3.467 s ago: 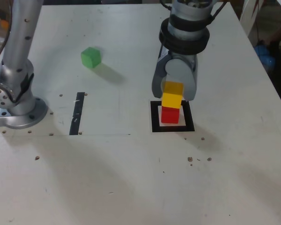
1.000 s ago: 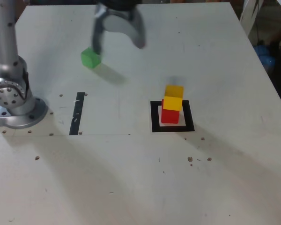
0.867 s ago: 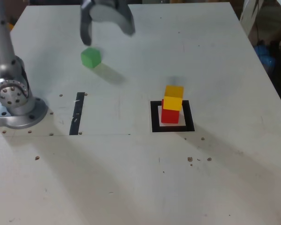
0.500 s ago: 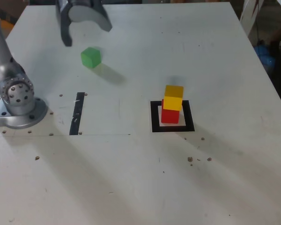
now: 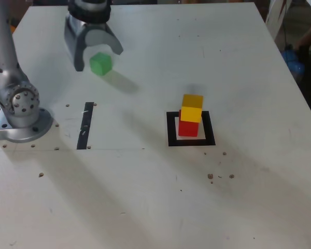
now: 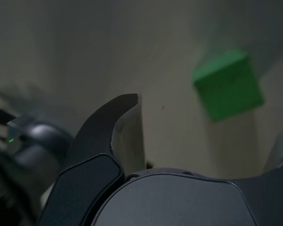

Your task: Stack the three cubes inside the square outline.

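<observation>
Three cubes are in sight: one green cube, one yellow cube and one red cube. Yellow sits on red, and that pair stands inside the one square outline. Green lies apart, toward the exterior view's left and the desk's far edge. One straight black strip lies between the arm's base and the outline. Bare desk spreads between green and the stack, and from the stack to the exterior view's right edge of the desk. The jaws stand wide open, holding nothing, near green; they appear to be clear of it, though the exterior view is a little blurred there.
</observation>
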